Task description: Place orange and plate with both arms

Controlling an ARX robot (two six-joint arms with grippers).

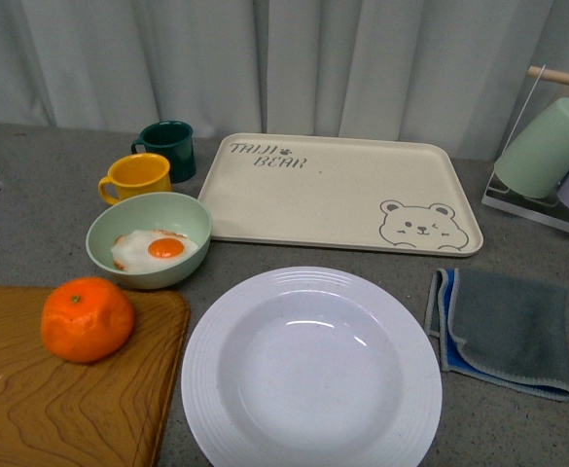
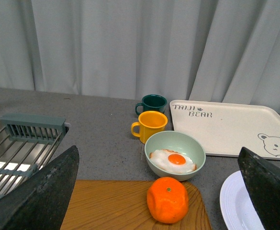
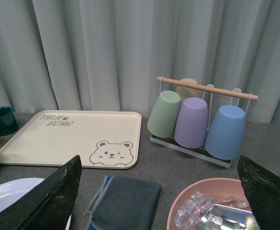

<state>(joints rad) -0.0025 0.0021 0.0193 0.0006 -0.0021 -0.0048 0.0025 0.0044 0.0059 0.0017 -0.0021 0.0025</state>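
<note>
The orange (image 1: 88, 318) sits on a wooden cutting board (image 1: 31, 409) at the front left; it also shows in the left wrist view (image 2: 167, 200). The white ridged plate (image 1: 311, 371) lies empty on the grey counter at front centre; its rim shows in the left wrist view (image 2: 233, 206) and in the right wrist view (image 3: 5, 191). My left gripper (image 2: 163, 191) is open, raised on the near side of the orange. My right gripper (image 3: 159, 196) is open, raised on the near side of the grey cloth (image 3: 125, 203). Neither arm shows in the front view.
A pale green bowl (image 1: 149, 238) with a fried egg, a yellow mug (image 1: 138, 177) and a dark green mug (image 1: 170, 148) stand behind the board. The cream bear tray (image 1: 337, 190) lies at the back. A cup rack (image 3: 199, 120), a pink ice bowl (image 3: 211, 208) and a dish rack (image 2: 20, 148) flank the area.
</note>
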